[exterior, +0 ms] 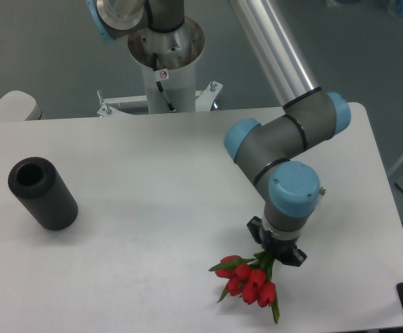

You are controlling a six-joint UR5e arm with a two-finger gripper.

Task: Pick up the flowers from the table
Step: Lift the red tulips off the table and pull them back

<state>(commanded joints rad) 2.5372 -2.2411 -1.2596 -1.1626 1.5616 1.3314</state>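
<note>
1. The gripper [277, 251] is sitting low at the stems of the flowers [249, 281], near the front right of the counter [146, 208]. The wrist is hiding its fingers, so I cannot tell how far they are closed; it seems to be gripping the stems.
2. The red buds are fanning out to the front-left of the gripper, close over the counter; whether they are touching it is unclear.
3. The step in hand looks like lifting the bunch clear. Doing it well means rising straight and slowly, so the loose buds are not dragging or swinging.
4. The hold should be staying on the stems, not the buds, firm enough that no stem is slipping out.
5. A black cylinder [42, 193] is standing well apart at the left, out of the way.
</note>
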